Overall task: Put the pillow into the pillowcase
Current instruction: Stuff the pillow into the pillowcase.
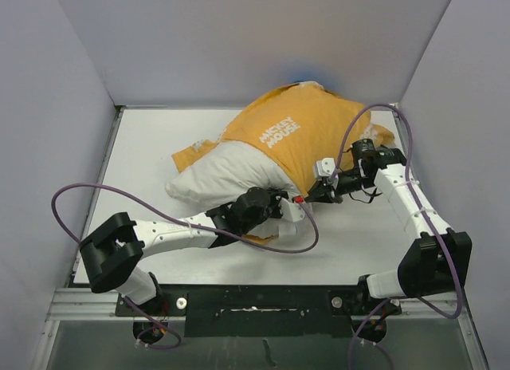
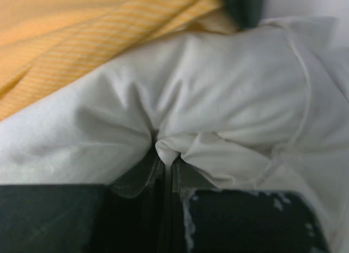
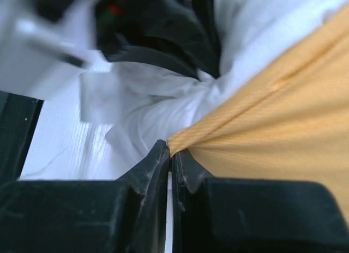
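The pillowcase (image 1: 315, 143) lies mustard-yellow side up at the back of the table, its white lettering on top. The white pillow (image 1: 211, 179) is partly inside it and sticks out to the left. My left gripper (image 1: 288, 208) sits at the pillow's near right corner. In the left wrist view this gripper (image 2: 166, 161) is shut on a pinched fold of the pillow (image 2: 218, 95), with the pillowcase (image 2: 65, 40) above. My right gripper (image 1: 312, 196) is close beside it. In the right wrist view that gripper (image 3: 172, 152) is shut on the pillowcase's (image 3: 272, 122) yellow edge, next to the pillow (image 3: 152, 108).
The white table (image 1: 358, 242) is boxed in by grey walls on three sides. Purple cables (image 1: 80, 190) loop off both arms over the table. A metal rail (image 1: 255, 302) with the arm bases runs along the near edge. The left arm's wrist (image 3: 49, 40) shows close in the right wrist view.
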`<control>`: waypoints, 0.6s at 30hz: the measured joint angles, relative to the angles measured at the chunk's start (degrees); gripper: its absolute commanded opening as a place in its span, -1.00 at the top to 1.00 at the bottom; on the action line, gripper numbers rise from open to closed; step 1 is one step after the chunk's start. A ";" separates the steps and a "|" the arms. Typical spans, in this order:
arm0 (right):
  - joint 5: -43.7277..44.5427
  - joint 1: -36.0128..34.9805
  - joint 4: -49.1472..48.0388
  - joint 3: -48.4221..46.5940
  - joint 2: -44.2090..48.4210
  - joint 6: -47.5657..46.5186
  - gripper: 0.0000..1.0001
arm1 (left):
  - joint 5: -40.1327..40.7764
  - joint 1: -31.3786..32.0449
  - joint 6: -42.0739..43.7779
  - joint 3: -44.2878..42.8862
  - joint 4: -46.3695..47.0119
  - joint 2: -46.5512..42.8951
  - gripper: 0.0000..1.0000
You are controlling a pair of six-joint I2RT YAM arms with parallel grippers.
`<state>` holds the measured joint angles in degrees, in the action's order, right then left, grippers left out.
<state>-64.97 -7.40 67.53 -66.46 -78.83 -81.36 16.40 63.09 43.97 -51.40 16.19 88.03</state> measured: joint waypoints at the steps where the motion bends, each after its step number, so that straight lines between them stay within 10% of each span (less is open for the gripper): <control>1: 0.20 -0.83 0.90 -0.74 -0.26 -0.85 1.00 | 0.00 -1.03 -1.44 0.00 0.20 0.00 1.00; 10: 0.70 -4.90 11.85 -16.11 -5.81 -0.44 1.00 | 3.80 -6.97 -7.93 0.11 8.94 -0.02 1.00; 18: -1.38 -1.88 1.95 -10.01 -3.41 24.50 1.00 | 0.04 -8.70 -13.73 4.57 18.10 -0.20 1.00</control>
<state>-66.35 -9.28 69.47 -76.47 -82.24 -56.86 16.45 54.39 30.24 -46.83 34.28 87.83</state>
